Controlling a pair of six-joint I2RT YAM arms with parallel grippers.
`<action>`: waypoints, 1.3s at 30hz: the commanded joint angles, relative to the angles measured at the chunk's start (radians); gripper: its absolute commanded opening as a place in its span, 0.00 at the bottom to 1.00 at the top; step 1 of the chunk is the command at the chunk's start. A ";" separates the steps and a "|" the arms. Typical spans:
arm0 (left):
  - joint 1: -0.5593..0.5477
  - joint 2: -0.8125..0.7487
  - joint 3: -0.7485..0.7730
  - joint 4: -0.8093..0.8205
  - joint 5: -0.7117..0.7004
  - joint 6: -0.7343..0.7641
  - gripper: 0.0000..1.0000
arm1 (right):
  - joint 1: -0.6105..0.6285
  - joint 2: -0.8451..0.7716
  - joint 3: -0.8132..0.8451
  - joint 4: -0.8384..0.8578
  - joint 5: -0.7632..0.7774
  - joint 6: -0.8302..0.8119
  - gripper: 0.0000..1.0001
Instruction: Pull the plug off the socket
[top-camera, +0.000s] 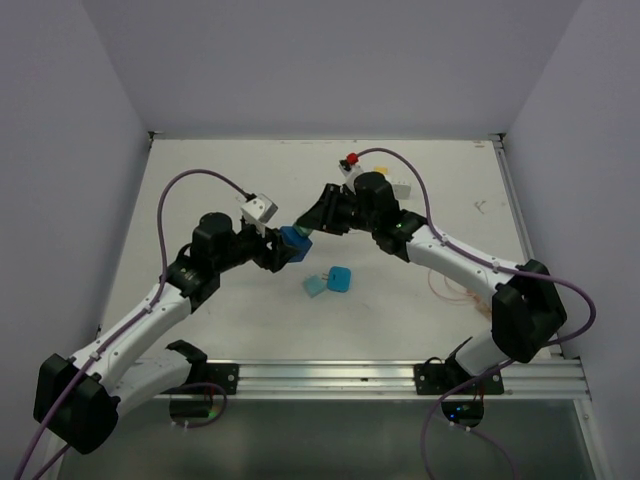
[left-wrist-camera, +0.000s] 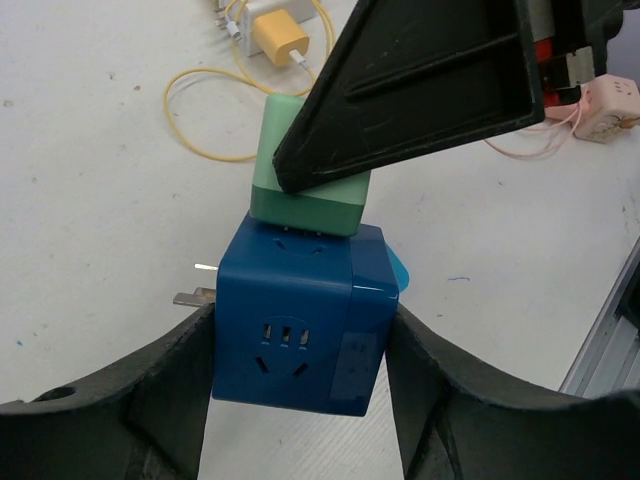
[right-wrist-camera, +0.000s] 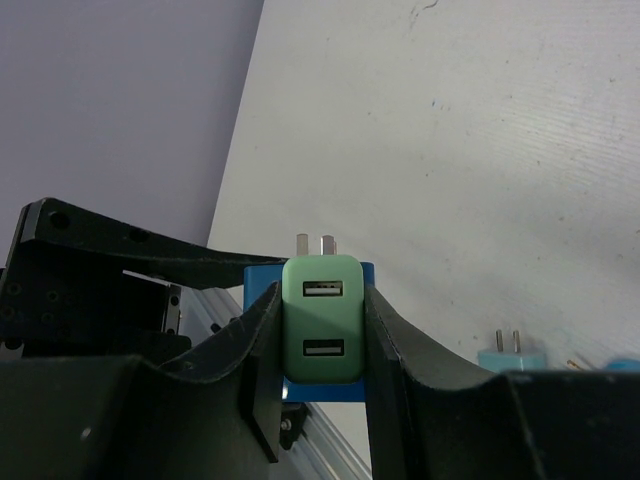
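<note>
The socket is a blue cube (left-wrist-camera: 300, 315) with metal prongs on its left side, held up off the table. My left gripper (left-wrist-camera: 300, 370) is shut on its two sides. The plug is a green USB charger (left-wrist-camera: 300, 200) seated in the cube's far face. My right gripper (right-wrist-camera: 322, 330) is shut on the green plug (right-wrist-camera: 322, 318), one finger on each side, with the blue cube (right-wrist-camera: 262, 278) behind it. In the top view the blue cube (top-camera: 295, 243) hangs between my left gripper (top-camera: 280, 247) and my right gripper (top-camera: 312, 228) at mid table.
Two light blue plugs (top-camera: 328, 281) lie on the table just in front of the cube. A yellow charger with a yellow cable (left-wrist-camera: 278, 40) lies farther back, and a white-pink adapter (left-wrist-camera: 608, 105) lies at the right. An aluminium rail (top-camera: 330, 377) runs along the near edge.
</note>
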 joint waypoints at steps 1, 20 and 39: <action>-0.014 -0.001 0.004 0.034 -0.013 0.006 0.55 | 0.018 0.002 0.054 0.093 -0.004 0.034 0.00; -0.034 0.069 0.047 -0.130 -0.035 0.033 0.00 | -0.129 -0.061 0.101 -0.024 0.056 0.037 0.00; -0.060 0.198 0.088 -0.248 -0.151 0.030 0.00 | -0.338 -0.208 0.127 -0.033 0.103 -0.006 0.00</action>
